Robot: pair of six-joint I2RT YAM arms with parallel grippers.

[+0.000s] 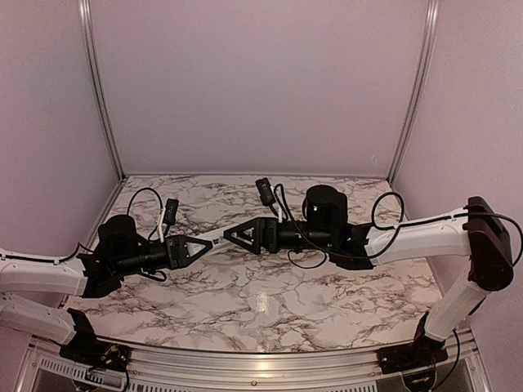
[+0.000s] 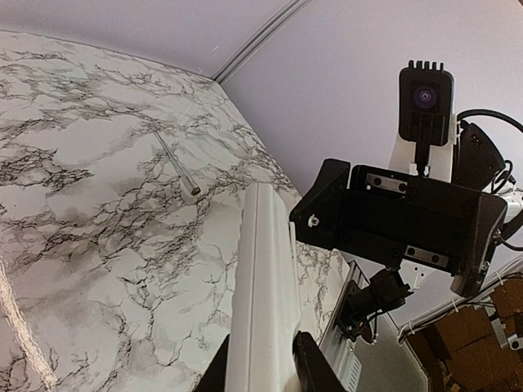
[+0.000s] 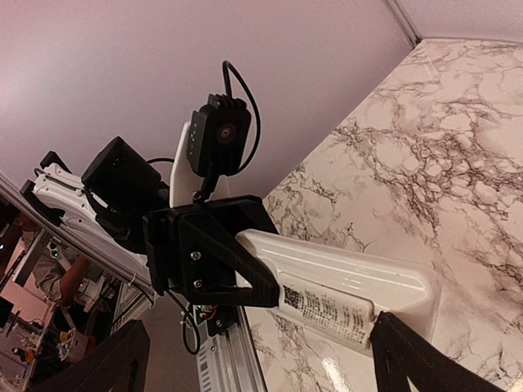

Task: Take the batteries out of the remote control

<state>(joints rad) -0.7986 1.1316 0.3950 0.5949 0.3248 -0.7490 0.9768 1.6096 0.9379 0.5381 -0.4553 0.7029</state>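
The remote control (image 3: 351, 282) is up in the air above the table (image 1: 270, 314), between the two arms. It is a slim white bar of smooth plastic with rounded edges, and on one face it has a label with small dark print. The left gripper (image 1: 200, 247), black and of triangle shape, is clamped on one end of it. The right gripper (image 1: 233, 237) is at the other end with its dark fingers (image 3: 409, 359) wide apart, and whether they touch the bar I cannot tell. The table has a glossy white marble pattern with grey veins. A thin grey rod (image 2: 176, 162) lies flat on it
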